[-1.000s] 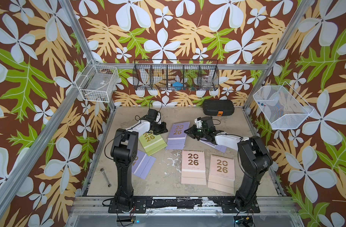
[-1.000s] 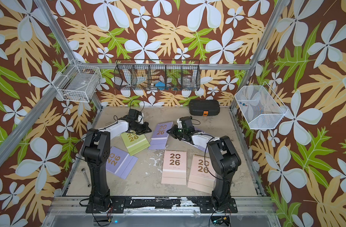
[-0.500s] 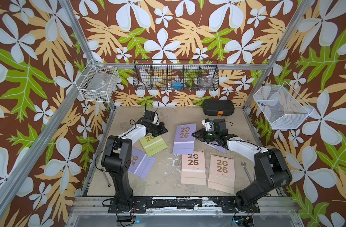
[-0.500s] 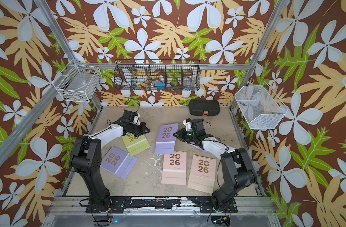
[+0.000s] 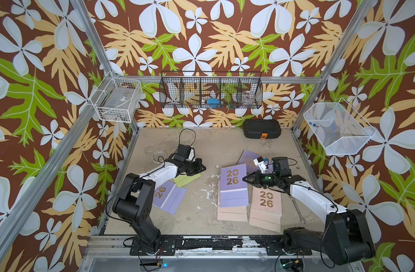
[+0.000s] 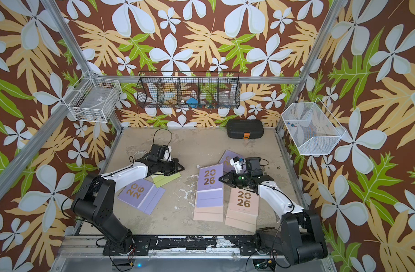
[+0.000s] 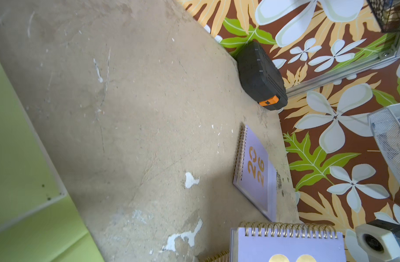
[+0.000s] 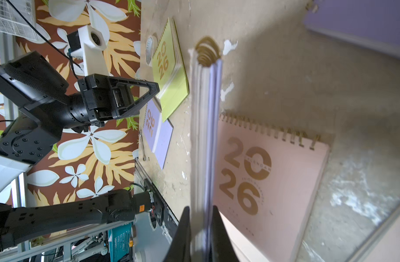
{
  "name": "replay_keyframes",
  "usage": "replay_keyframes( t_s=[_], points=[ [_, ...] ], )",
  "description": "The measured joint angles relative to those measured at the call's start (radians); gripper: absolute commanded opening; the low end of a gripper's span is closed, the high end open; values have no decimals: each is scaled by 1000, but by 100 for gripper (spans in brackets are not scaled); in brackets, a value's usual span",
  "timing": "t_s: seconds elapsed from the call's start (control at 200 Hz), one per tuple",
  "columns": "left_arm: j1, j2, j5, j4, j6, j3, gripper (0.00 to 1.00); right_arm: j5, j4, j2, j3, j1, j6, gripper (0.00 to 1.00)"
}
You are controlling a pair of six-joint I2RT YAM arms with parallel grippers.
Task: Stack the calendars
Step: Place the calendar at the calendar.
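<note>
My right gripper is shut on the right edge of a lilac calendar. That calendar covers the upper part of a pale pink calendar; I cannot tell whether they touch. A second pink calendar lies just right of it. Another lilac calendar lies at the front left. A further lilac one is behind my right wrist. My left gripper is shut, empty, over the lime green calendar.
A black case with an orange latch stands against the back wall. A wrench lies under my right arm, and another lies at the left edge. A clear round thing lies behind my left arm. Wire baskets hang on the walls.
My right gripper has carried the lilac calendar forward and right, from beside the green one to over the left pink calendar. My left arm has risen a little, its gripper now over the green calendar.
</note>
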Motion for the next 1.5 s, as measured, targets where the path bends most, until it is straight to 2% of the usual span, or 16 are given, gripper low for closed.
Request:
replay_keyframes(
  t_s=[0.24, 0.47, 0.716, 1.501],
  points=[
    [-59, -40, -18, 53, -40, -103, 0, -40, -70, -59, -80, -16, -58, 0],
    [-116, -49, -25, 95, -80, -163, 0, -111, -35, -65, -109, -21, -58, 0],
    [-157, -51, -28, 144, -129, -224, 0, -136, 13, -48, -149, -26, -38, 0],
    [-215, 2, -16, 218, -181, -249, 0, -193, 193, -3, -224, -52, 52, 0]
  ],
)
